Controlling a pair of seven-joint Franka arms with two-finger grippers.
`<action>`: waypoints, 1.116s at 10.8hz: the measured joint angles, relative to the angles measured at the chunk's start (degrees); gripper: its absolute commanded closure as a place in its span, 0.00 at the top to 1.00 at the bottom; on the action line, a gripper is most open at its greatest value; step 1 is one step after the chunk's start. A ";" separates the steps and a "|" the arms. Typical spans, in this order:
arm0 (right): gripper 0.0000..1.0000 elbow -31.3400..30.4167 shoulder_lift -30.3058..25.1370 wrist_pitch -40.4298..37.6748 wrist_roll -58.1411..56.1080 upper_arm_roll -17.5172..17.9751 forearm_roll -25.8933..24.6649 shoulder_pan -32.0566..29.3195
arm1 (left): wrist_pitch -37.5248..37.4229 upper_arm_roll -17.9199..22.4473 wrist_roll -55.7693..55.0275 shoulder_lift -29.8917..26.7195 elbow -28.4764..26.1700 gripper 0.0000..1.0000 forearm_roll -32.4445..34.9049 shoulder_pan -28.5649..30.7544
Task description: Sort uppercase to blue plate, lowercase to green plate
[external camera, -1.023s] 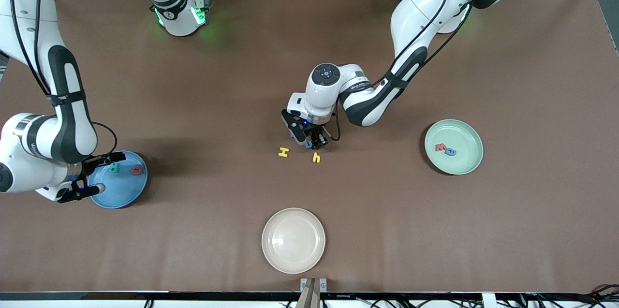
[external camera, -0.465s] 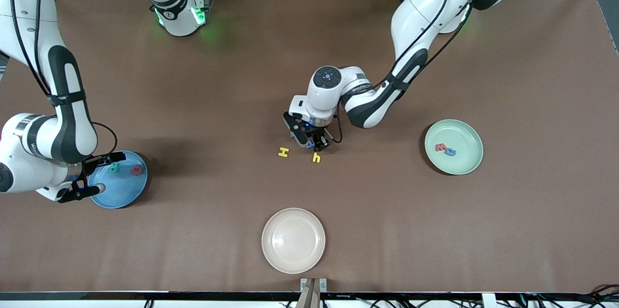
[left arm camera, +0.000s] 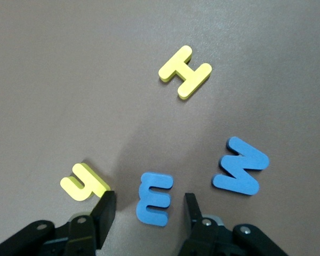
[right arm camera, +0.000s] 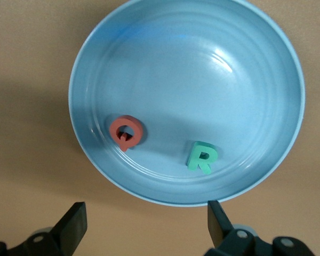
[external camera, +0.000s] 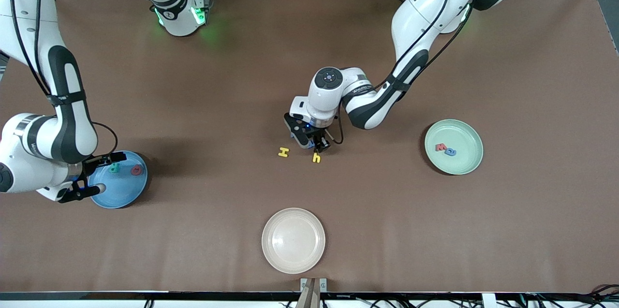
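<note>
The left tool (external camera: 314, 143) has crept a touch lower over the letters still on the tabletop (external camera: 193, 80), its fingers spread, straddling the blue m (left arm camera: 154, 198) and not yet pinching it, with the yellow h (left arm camera: 84, 183) just outside one finger and the blue W (left arm camera: 241, 166) and yellow H (left arm camera: 185, 72) farther out. This lowercase letter looks next in line for the green plate (external camera: 466, 163), which holds a red w (external camera: 440, 147) and a blue a (external camera: 451, 152). The right tool (right arm camera: 146, 224) waits, spread wide, over the rim of the blue plate (right arm camera: 245, 80), which holds the red Q (right arm camera: 126, 133) and green R (right arm camera: 201, 157).
</note>
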 measured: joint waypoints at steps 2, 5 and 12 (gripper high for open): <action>1.00 0.00 0.01 0.00 0.00 0.04 0.06 0.00 | 0.05 -0.01 0.00 0.01 0.08 0.59 0.00 -0.17; 1.00 -0.04 0.06 0.00 0.01 0.09 0.08 0.00 | 0.16 -0.02 0.00 0.37 0.57 0.59 0.00 -0.77; 1.00 -0.04 0.12 0.02 0.05 0.09 0.09 0.00 | 0.16 -0.03 -0.01 0.59 0.84 0.54 0.00 -0.78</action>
